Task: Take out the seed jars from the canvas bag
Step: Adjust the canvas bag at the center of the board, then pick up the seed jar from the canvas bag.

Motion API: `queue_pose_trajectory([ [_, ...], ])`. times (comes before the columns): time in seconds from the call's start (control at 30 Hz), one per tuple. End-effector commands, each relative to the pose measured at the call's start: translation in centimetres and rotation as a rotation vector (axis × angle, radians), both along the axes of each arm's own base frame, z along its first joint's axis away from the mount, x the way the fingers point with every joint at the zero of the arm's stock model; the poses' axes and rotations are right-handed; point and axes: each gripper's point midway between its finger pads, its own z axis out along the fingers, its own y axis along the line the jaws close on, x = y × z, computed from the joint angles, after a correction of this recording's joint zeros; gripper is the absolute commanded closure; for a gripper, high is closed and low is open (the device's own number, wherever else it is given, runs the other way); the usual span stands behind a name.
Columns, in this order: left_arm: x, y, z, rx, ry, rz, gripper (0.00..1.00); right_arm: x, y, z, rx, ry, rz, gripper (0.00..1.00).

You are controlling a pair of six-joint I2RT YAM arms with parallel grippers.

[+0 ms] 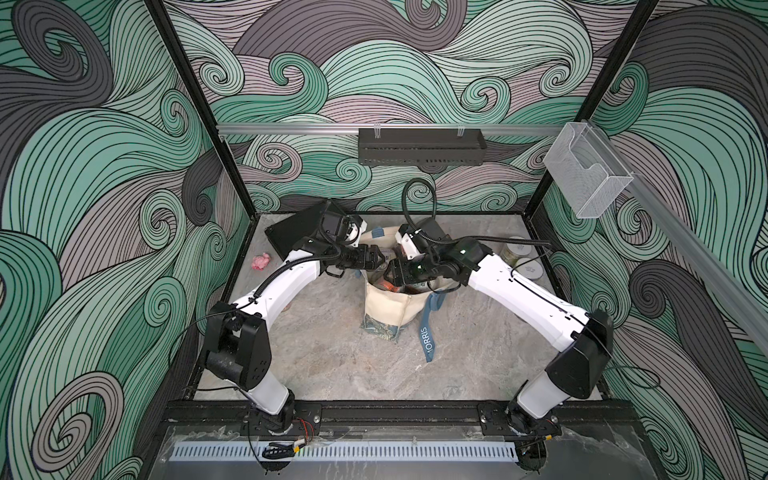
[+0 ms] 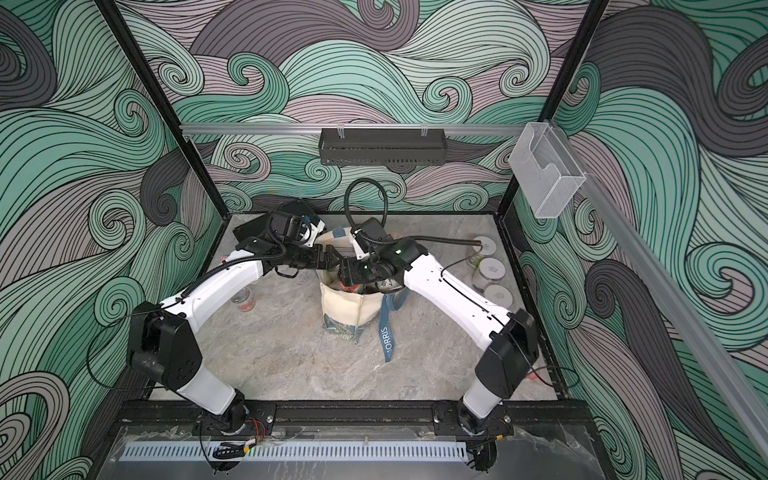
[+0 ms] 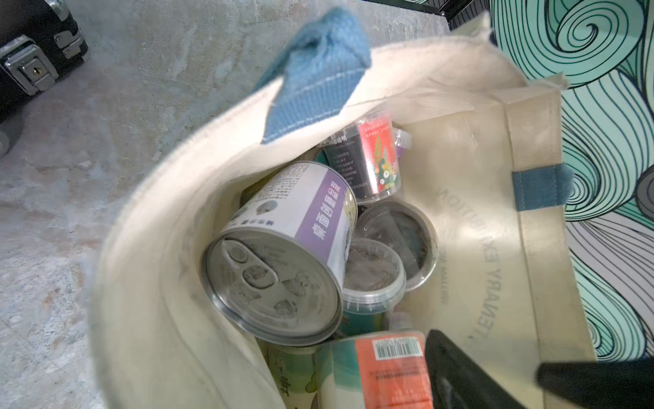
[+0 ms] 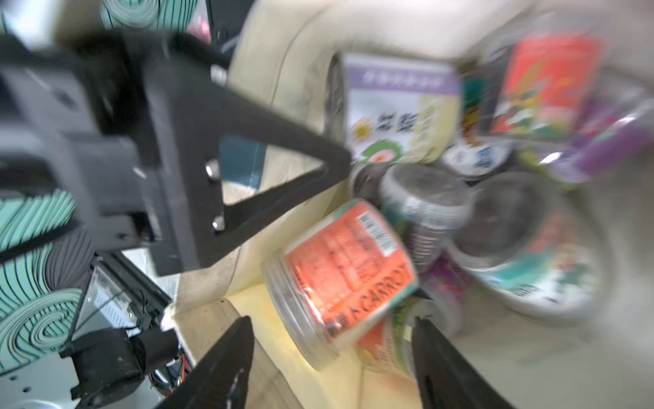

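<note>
Cream canvas bag (image 1: pixel 384 305), blue-grey straps (image 1: pixel 428 332)

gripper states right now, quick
left gripper: open, at the canvas bag rim.
right gripper: open inside the bag, orange-labelled jar ahead, not gripped.

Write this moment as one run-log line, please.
task: emptying canvas bag | left gripper: open, at bag rim | right gripper: open, straddling orange-label jar, view blurred | out: white-lidded jars on table

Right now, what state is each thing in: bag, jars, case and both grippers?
Bag, upright, mouth open.
Jars in bag, jumbled.
Orange jar, on its side.
Jars on table, upright, lidded.
Case, shut.
Left gripper, open, empty.
Right gripper, open over orange jar.
</note>
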Motion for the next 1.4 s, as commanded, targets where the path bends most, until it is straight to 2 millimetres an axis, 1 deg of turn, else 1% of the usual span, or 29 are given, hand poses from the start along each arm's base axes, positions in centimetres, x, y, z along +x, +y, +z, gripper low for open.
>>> queue_pose_trajectory([
  [0.0,-0.2,-0.1,2.1,0.027,-0.082,-0.015,0.12,2.1,-3.4,1.8,-0.027,-0.061,-0.085,0.25],
  [0.07,-0.4,-0.2,2.3,0.034,-0.097,-0.023,0.13,3.4,-4.3,1.5,-0.028,-0.055,-0.111,0.23],
  [0.2,-0.4,-0.2,2.0,0.061,-0.100,-0.025,0.13,5.4,-4.4,0.6,-0.040,-0.038,-0.128,0.19],
  [0.3,-0.3,0.0,1.8,0.078,-0.102,-0.017,0.14,7.0,-4.4,-0.6,-0.071,-0.029,-0.141,0.14],
  [0.43,-0.3,0.1,2.0,0.079,-0.111,-0.014,0.14,9.1,-3.8,-2.3,-0.126,-0.040,-0.137,0.10],
  [0.53,-0.3,0.1,2.1,0.076,-0.113,-0.015,0.14,10.8,-4.1,-3.6,-0.182,-0.067,-0.158,0.07],
  [0.67,-0.3,0.0,2.1,0.074,-0.114,-0.018,0.14,12.4,-4.6,-5.2,-0.228,-0.070,-0.203,0.07],
  [0.73,-0.3,0.0,2.2,0.071,-0.114,-0.019,0.14,13.2,-4.5,-6.0,-0.223,-0.062,-0.219,0.07],
  [0.87,-0.3,-0.1,2.2,0.071,-0.114,-0.021,0.14,14.3,-2.9,-7.8,-0.187,-0.031,-0.200,0.11],
  [0.93,-0.3,0.0,2.1,0.071,-0.112,-0.021,0.14,14.6,-2.4,-8.9,-0.183,-0.007,-0.201,0.12],
  [1.03,-0.3,-0.2,2.0,0.069,-0.108,-0.025,0.14,14.9,-2.4,-10.4,-0.192,0.016,-0.216,0.16],
  [1.13,-0.3,-0.2,1.9,0.069,-0.107,-0.025,0.14,15.1,-2.4,-11.4,-0.197,0.024,-0.225,0.21],
  [1.23,-0.3,-0.2,1.9,0.070,-0.108,-0.026,0.14,15.2,-2.4,-11.3,-0.194,0.016,-0.228,0.29],
  [1.3,-0.3,-0.2,1.9,0.069,-0.110,-0.026,0.14,15.2,-2.4,-10.5,-0.183,-0.005,-0.226,0.37],
  [1.37,-0.3,-0.2,2.0,0.070,-0.112,-0.026,0.14,15.2,-2.4,-9.2,-0.163,-0.040,-0.223,0.43],
])
